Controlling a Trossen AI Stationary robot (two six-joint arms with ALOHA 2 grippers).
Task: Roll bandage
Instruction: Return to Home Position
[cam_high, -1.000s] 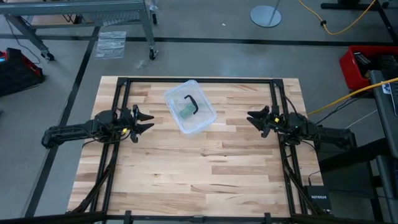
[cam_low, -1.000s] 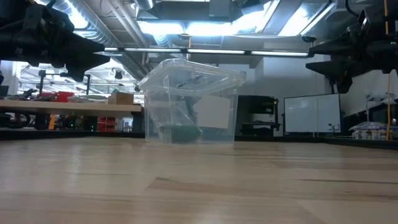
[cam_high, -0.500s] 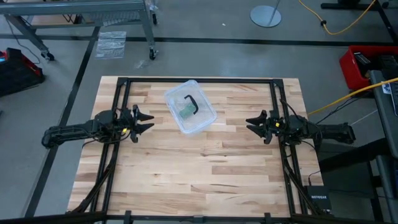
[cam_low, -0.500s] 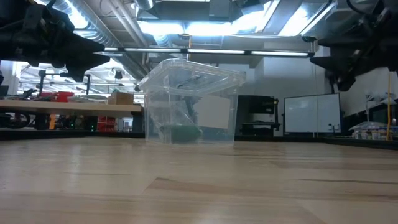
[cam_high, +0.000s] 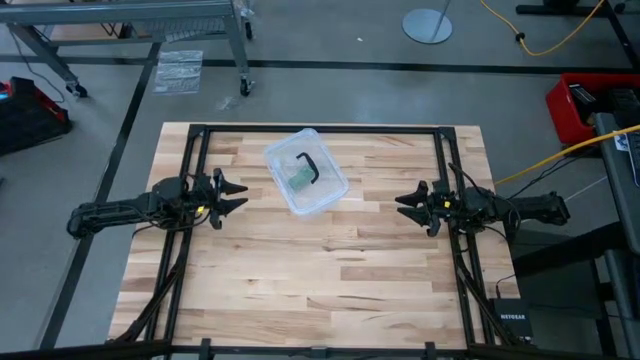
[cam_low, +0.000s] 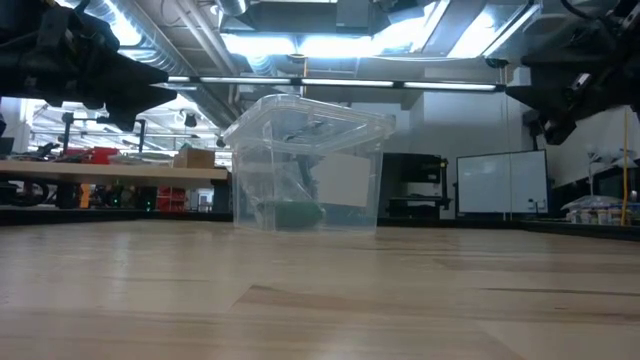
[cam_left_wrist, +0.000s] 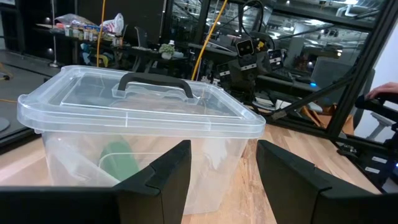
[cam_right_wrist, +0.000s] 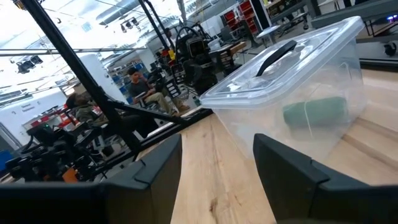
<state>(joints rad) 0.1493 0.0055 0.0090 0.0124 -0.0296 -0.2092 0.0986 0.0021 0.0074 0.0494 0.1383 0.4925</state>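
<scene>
The bandage, a green roll, lies inside the lidded clear box near the surface's far edge, its outline blurred by the plastic walls. The left pincer hovers open and empty by the left edge. The right pincer hovers likewise by the right edge, and both point inward.

Grey concrete floor, red crate, bright ceiling lights, cluttered workbench.

bandage hazy inside bin, partly hidden
</scene>
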